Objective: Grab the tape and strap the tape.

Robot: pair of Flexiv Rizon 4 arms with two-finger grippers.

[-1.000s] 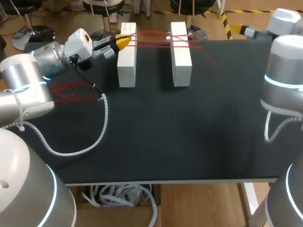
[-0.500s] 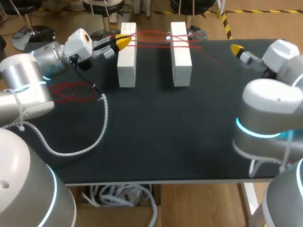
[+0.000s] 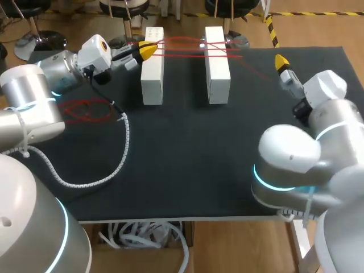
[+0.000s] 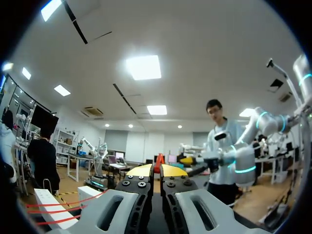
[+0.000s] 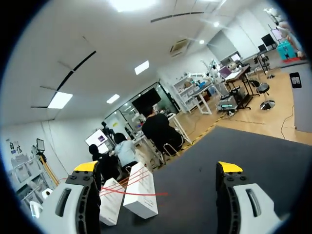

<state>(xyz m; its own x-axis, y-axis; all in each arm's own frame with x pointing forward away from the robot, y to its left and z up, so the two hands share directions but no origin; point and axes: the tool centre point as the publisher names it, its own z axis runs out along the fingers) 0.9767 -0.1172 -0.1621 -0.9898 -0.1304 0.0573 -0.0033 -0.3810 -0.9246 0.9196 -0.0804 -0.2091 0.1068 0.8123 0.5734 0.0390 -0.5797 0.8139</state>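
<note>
Two white blocks [image 3: 152, 68] stand side by side near the far edge of the table [image 3: 199, 165], with red tape [image 3: 182, 42] strung between their far ends in several strands.

Change noted: over the last second the right arm has swung in from the far right corner. The right gripper [image 3: 281, 62] is now over the mat beyond the right-hand block, close to the tape's trailing strand, with its fingers spread wide and nothing between them. The left gripper [image 3: 147, 50] has not moved; it sits at the left block's far end with its fingers pressed together. Whether tape is pinched there cannot be seen.

Assessment: the right arm appears to be lining up to take the free strand.

Clearances: a slack heap [image 3: 85, 109] of tape lies under the left arm. The blocks sit close to the far edge, leaving little margin beyond them. The near half of the mat is open, apart from the left arm's cable [image 3: 116, 162] and the right arm reaching over its right side.
</note>
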